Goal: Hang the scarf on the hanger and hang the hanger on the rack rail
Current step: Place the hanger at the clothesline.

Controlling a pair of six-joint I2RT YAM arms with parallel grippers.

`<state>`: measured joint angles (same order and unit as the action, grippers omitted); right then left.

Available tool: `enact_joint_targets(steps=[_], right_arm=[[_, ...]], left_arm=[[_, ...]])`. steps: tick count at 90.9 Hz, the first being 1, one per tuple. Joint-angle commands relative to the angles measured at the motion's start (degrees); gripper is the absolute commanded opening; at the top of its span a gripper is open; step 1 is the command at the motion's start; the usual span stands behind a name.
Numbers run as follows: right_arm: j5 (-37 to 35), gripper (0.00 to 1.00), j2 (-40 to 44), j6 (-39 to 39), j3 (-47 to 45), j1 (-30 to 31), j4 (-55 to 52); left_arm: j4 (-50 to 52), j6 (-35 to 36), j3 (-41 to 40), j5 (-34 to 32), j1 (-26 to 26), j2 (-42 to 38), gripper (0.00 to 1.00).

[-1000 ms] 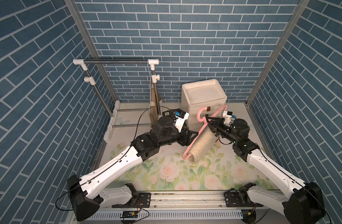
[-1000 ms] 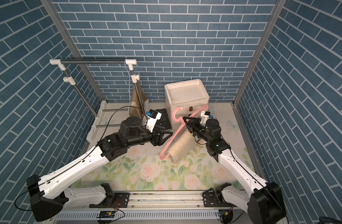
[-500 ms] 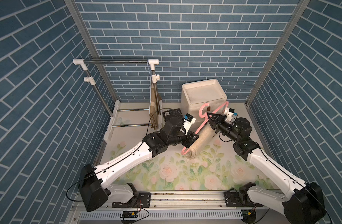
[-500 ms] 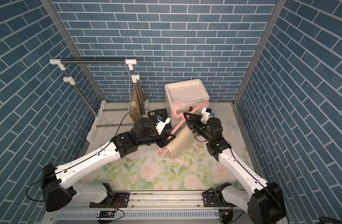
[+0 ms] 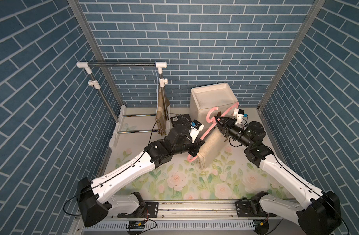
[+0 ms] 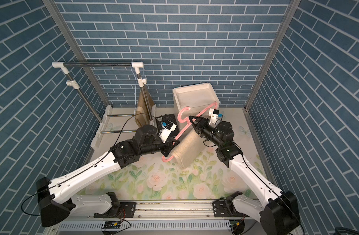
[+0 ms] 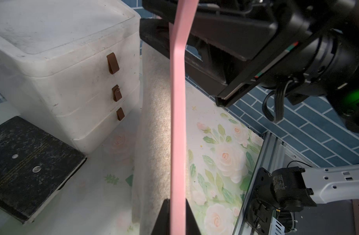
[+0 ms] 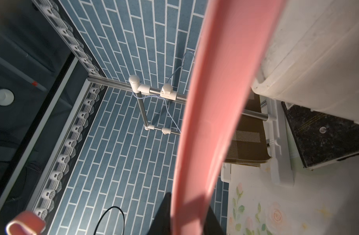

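Item: pink hanger [image 5: 207, 132], beige scarf [image 5: 212, 146] draped over it above the bench [image 5: 174, 184]; left tool [image 5: 199, 142] clenched on its lower arm, right tool [image 5: 217, 121] at the neck, grip unclear; advise holding level so scarf cannot slip.

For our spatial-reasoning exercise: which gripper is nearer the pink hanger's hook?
Right. The right gripper straddles the hanger just below the hook; the left gripper clamps its lower arm.

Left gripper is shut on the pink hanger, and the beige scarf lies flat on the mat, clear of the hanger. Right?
Not quite. The left gripper is shut on the pink hanger, but the beige scarf is not flat on the mat: it is draped over the hanger, as both top views show.
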<state>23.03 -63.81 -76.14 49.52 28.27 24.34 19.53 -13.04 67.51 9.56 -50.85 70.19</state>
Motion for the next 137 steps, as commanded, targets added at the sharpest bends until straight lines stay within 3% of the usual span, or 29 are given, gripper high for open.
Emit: enact_joint_targets(steps=[1, 13, 29, 47, 70, 137], right_arm=[[1.4, 0.39, 1.1, 13.8, 2.7, -1.2, 1.2], [6.2, 0.57, 1.5, 21.4, 4.2, -2.7, -3.1], [9.7, 0.69, 2.4, 30.7, 5.9, -7.5, -12.8], [10.5, 0.7, 2.9, 31.5, 3.9, -13.1, -13.5], [12.1, 0.7, -0.6, 31.4, 3.6, -15.6, -13.3], [14.5, 0.69, -5.1, 31.2, 3.5, -16.2, -11.7]], left_arm=[[7.1, 2.8, 2.4, -5.8, 0.6, -4.7, 0.0], [12.5, 6.9, 4.2, -6.8, 0.9, -8.3, 0.0], [22.1, 9.1, 7.3, -12.0, 3.1, -11.4, 0.0], [29.2, 8.4, 9.5, -19.9, 4.4, -15.8, 0.0], [36.6, 3.5, 14.7, -32.4, 4.7, -20.3, 0.0], [54.8, -8.1, 24.7, -51.0, 4.7, -22.7, 0.0]])
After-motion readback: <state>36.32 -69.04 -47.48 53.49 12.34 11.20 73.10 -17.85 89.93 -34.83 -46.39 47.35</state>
